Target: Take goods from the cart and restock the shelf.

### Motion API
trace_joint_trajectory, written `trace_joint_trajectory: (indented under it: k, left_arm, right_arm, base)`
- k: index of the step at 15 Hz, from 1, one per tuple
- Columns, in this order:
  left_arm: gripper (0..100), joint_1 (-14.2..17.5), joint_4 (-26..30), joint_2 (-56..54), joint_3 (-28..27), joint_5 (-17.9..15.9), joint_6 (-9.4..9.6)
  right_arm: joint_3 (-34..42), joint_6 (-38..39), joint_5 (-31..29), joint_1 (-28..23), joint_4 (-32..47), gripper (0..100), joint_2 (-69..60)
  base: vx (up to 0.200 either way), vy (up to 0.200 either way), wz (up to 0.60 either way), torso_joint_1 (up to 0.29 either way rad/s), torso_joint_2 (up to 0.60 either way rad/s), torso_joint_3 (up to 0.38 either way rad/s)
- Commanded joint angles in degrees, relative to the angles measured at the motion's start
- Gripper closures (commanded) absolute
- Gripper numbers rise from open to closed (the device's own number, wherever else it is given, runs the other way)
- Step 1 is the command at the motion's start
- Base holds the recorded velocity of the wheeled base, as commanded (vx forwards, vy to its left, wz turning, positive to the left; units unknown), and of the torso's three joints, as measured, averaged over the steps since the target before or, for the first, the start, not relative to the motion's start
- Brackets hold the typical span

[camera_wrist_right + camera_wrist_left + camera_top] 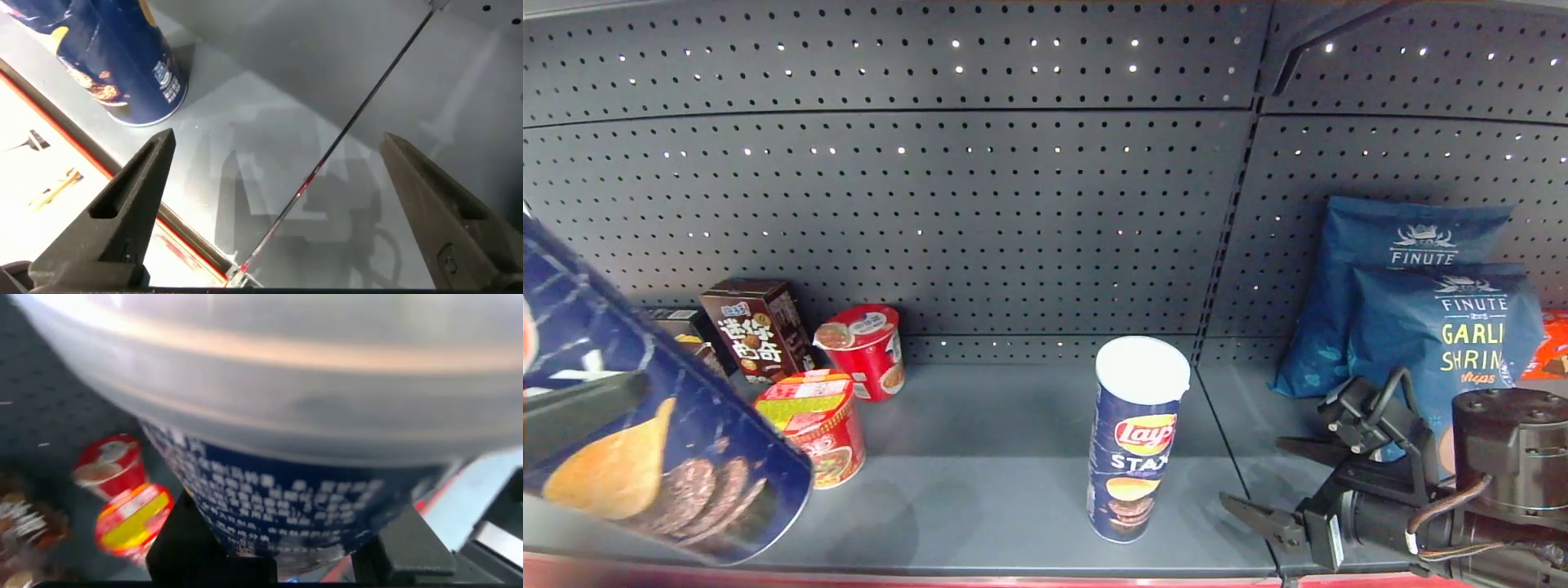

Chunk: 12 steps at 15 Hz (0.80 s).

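Observation:
A blue chips can (662, 457) hangs tilted over the shelf's front left corner, with my left gripper (298, 555) shut on it; a grey finger (580, 416) crosses its side. In the left wrist view the can (310, 490) is very close, its pale lid nearest the camera. A second blue chips can (1135, 445) stands upright on the grey shelf (980, 490), right of the middle. My right gripper (1278, 482) is open and holds nothing, low at the shelf's front edge, just right of that upright can (114, 57). Its fingers (131, 212) spread wide above the shelf floor.
Two red cup noodles (821, 425) (866, 349) and brown boxes (758, 327) stand at the back left. Blue snack bags (1429, 318) lean on the pegboard at the right, past a thin divider line (1217, 425). A red strip (1013, 581) edges the shelf front.

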Motion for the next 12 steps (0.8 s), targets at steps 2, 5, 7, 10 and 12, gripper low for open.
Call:
trace_joint_trajectory:
  k: [2, 5, 7, 10, 12]
  left_arm:
    - [100, -4.0, -3.1, 15.4, -0.8, -0.9, 0.61]
    - [100, -6.8, -15.7, 26.8, -1.2, -1.1, 0.52]
    - [100, -8.3, -21.0, 33.3, -3.5, -1.7, 0.44]
    - [100, -9.4, -22.4, 39.6, -5.5, -7.0, 1.40]
    - [100, -9.0, -25.8, 43.3, -6.9, -12.9, 1.84]
  right_arm:
    - [-0.6, 0.1, 0.0, -0.1, -0.2, 0, 0.0]
    - [-0.6, 0.1, 0.1, -0.3, -0.2, 0, 0.0]
    - [-0.7, 0.2, 0.1, -0.3, -0.2, 0, 0.0]
    - [-1.0, 0.2, 0.2, -0.4, -0.2, 0, 0.1]
    - [-1.2, 0.2, 0.3, -0.5, -0.2, 0, 0.1]
  base:
    - [0.000, 0.000, 0.00, 0.000, 0.00, 0.000]
    - [0.000, 0.000, 0.00, 0.000, 0.00, 0.000]
    - [0.000, 0.000, 0.00, 0.000, 0.00, 0.000]
    - [0.000, 0.000, 0.00, 0.000, 0.00, 0.000]
    - [0.000, 0.000, 0.00, 0.000, 0.00, 0.000]
